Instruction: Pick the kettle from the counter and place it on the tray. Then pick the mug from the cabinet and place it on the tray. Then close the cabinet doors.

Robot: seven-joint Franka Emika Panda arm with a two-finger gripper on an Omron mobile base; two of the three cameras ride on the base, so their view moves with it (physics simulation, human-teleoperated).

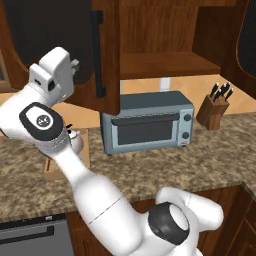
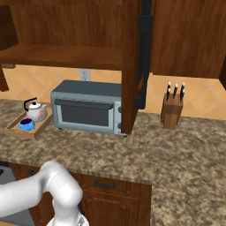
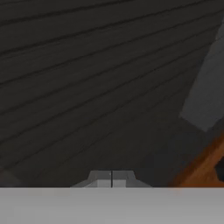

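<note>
Granite counter (image 2: pixel 176 154) runs under an open wall cabinet (image 1: pixel 170 62). Up at its left door (image 1: pixel 102 50), the gripper (image 3: pixel 112 178) has its jaws pressed together, right against the dark panel. Far left, the tray (image 2: pixel 13 130) holds kettle (image 2: pixel 36 111) and blue mug (image 2: pixel 27 124), left of the toaster oven (image 2: pixel 88 106).

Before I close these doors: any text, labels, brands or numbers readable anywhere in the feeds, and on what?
No readable text anywhere.
Toaster oven: two round knobs, no legible markings.
Arm joint cap: small pale mark, too blurred to read.
Kettle, blue mug, knife block: no lettering visible.
</note>
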